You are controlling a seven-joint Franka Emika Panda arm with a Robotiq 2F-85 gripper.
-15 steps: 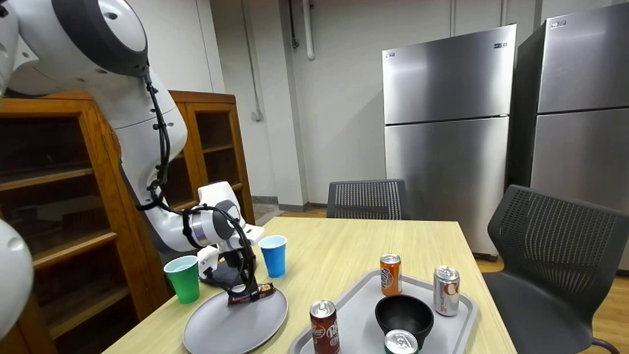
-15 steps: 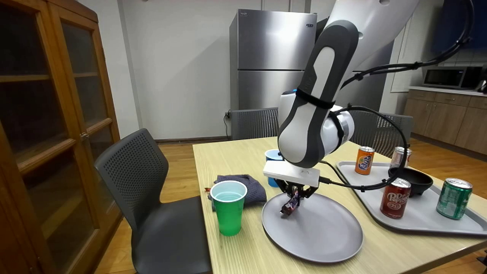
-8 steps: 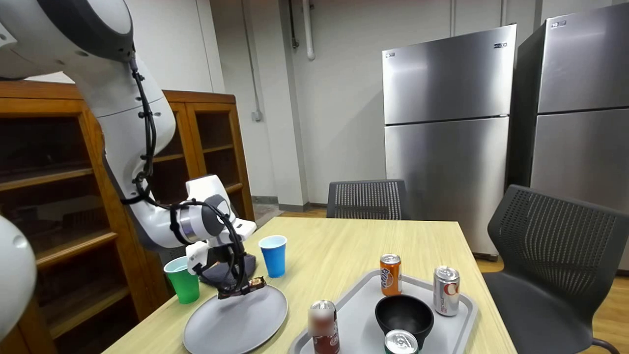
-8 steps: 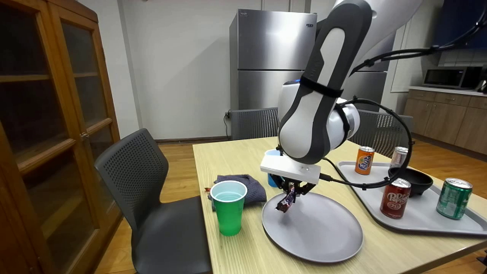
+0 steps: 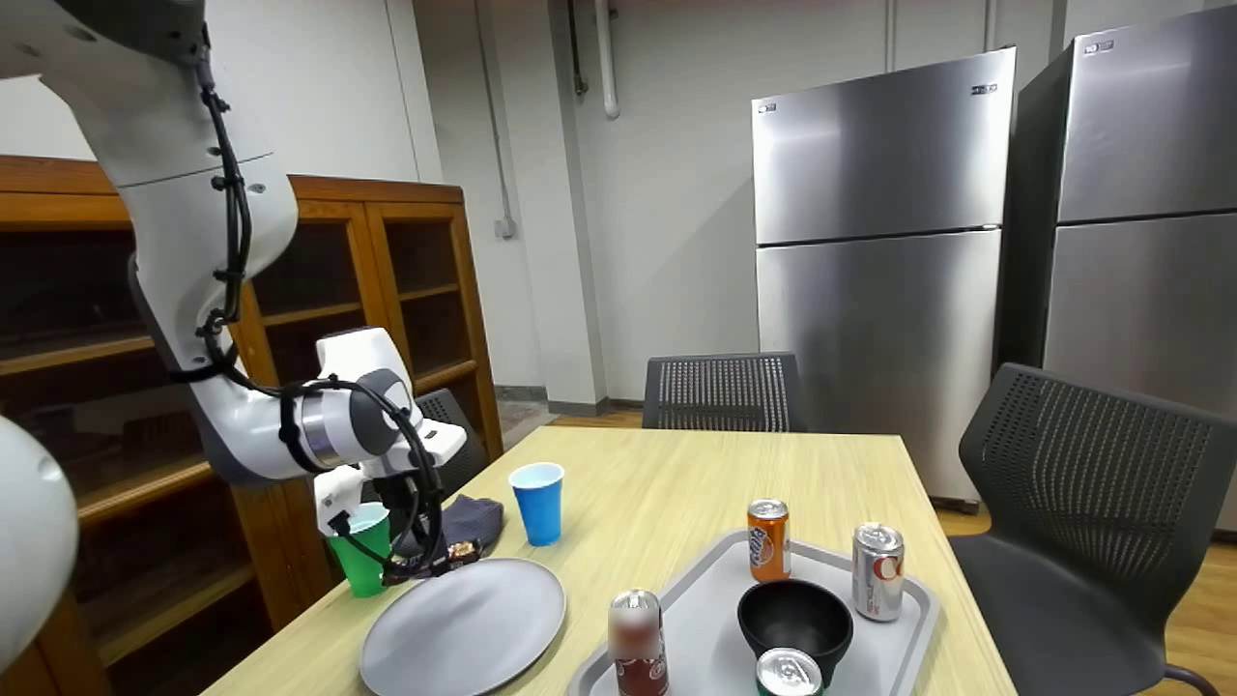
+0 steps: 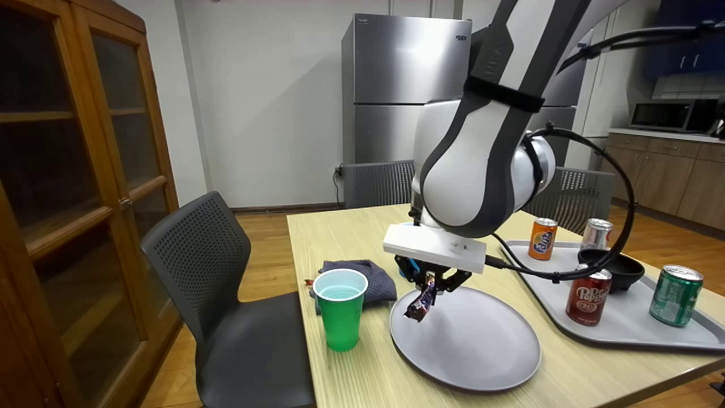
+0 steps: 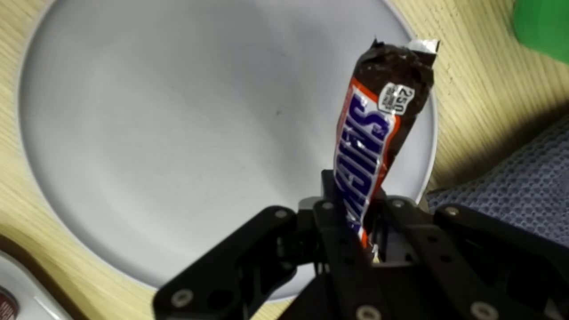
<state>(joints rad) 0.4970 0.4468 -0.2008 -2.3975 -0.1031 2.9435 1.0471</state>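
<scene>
You have the gripper (image 7: pixel 355 195) clenched on one end of a Snickers bar (image 7: pixel 373 124), its two black fingers (image 7: pixel 328 184) pressed against either side of it, the printed label (image 7: pixel 362 149) facing you in the wrist view. Most of the bar sticks out past the fingertips, and there it crosses the rim of the round grey plate (image 7: pixel 169 142), on the side toward the green cup (image 6: pixel 342 317) and the dark cloth (image 6: pixel 380 283). In both exterior views the bar seems to hang in the air by that edge of the plate — how high, you cannot tell. The cloth lies bunched on the pale wooden table (image 5: pixel 657 483) near the plate, with the green cup upright next to it; a small red tip (image 6: pixel 308 281) pokes out at the cloth's edge. In an exterior view the blue cup (image 5: pixel 538 507) stands upright near the cloth. On the opposite side of the plate you have a grey tray (image 6: pixel 628 326) bearing an orange Fanta can (image 6: pixel 542 241), a silver can (image 5: pixel 878 572), a Dr Pepper can (image 6: pixel 589 300), a green can (image 6: pixel 677 296) and a black bowl (image 5: pixel 795 614). Dark chairs (image 6: pixel 195 249) stand around the table; farther back are two steel refrigerators (image 5: pixel 879 193) and a wooden cabinet (image 5: pixel 382 280) — partly blocked by your arm (image 5: pixel 217 213).
</scene>
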